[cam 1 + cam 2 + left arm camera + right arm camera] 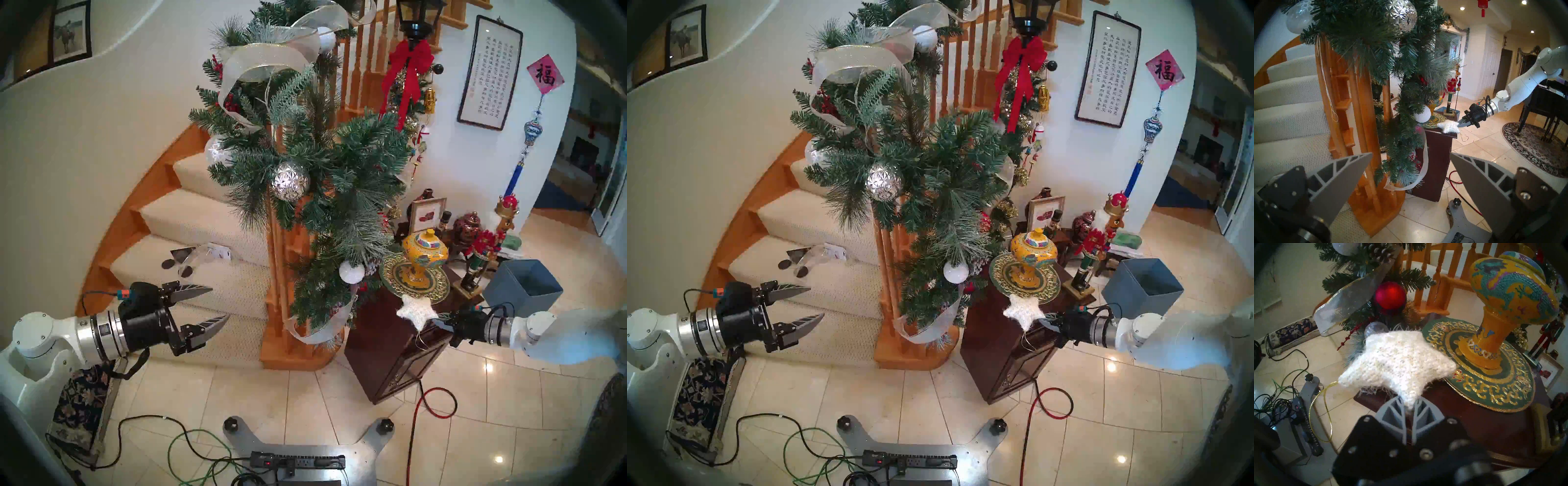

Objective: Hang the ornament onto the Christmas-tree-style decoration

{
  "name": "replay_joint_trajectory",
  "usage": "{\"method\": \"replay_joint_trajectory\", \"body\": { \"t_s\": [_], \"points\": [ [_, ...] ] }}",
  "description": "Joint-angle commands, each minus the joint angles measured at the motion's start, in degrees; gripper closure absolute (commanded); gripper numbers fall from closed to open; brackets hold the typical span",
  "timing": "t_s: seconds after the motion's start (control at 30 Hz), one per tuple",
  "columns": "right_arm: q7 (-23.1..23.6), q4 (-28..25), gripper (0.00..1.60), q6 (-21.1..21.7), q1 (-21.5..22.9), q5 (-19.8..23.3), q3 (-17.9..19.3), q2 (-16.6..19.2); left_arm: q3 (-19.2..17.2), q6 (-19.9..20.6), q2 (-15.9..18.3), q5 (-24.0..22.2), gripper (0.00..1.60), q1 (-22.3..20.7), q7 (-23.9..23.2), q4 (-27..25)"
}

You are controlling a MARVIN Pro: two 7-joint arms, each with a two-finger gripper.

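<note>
The Christmas-tree-style decoration (305,163), a bushy green garland wound with sheer silvery ribbon (268,57), is seen draped down the wooden banister (274,258), between the two pincers and above both of them. The dark wooden cabinet (383,342) is found directly beneath the right gripper (437,320), with a green and gold plate (1491,392) lying on its top just beyond the fingertips and a yellow vase (1512,293) standing on that plate. The left gripper (212,305) is held in the air on the far side of the banister from the right one, its jaws spread wide with nothing between them. The ornament (1396,361), a white fuzzy star, is pinched by one point in the pressed-together jaws of the right gripper and still rests on the edge of the cabinet top, near the garland's lowest branches. A thin gold string loop (1322,414) is seen hanging from the star, to the side of the fingers.
</note>
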Motion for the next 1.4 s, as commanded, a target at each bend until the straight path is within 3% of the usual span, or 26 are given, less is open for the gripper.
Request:
{"method": "replay_joint_trajectory", "body": {
  "t_s": [0.0,0.23,0.37,0.7,0.77,0.8,0.83,0.87,1.13,1.37],
  "points": [
    [-0.3,1.2,1.60,-0.3,0.3,0.8,0.6,0.2,-0.1,0.0,0.0,0.0,0.00,0.0,0.0,0.0],
    [-0.6,1.7,1.60,0.1,0.0,1.3,0.4,-0.4,-0.1,0.0,0.0,0.0,0.00,0.0,0.0,0.0],
    [-3.0,1.2,1.60,2.2,0.1,1.8,0.1,-0.8,-0.1,0.0,0.0,0.0,0.00,0.0,0.0,0.0],
    [-3.6,2.2,1.60,4.7,0.0,2.8,0.0,-2.0,-0.1,0.0,0.0,0.0,0.00,0.0,0.0,0.0],
    [-3.4,2.3,1.07,4.8,0.0,2.7,0.0,-2.1,-0.1,0.0,0.0,0.0,0.00,0.0,0.0,0.0],
    [-3.3,2.4,0.94,4.8,0.0,2.7,0.0,-2.1,-0.1,0.0,0.0,0.0,0.00,0.0,0.0,0.0],
    [-3.1,2.2,0.62,4.8,0.2,2.6,0.0,-1.9,-0.1,0.0,0.0,0.0,0.00,0.0,0.0,0.0],
    [-3.1,2.2,0.62,4.8,0.2,2.6,0.0,-1.9,-0.1,0.0,0.0,0.0,0.00,0.0,0.0,0.0],
    [-2.4,1.2,0.11,4.4,1.0,1.4,-0.2,-0.9,-0.1,0.0,0.0,0.0,0.00,0.0,0.0,0.0],
    [-2.6,-0.4,0.11,4.7,2.0,-0.4,-0.1,0.1,-0.1,0.0,0.0,0.0,0.00,0.0,0.0,0.0]
  ]
}}
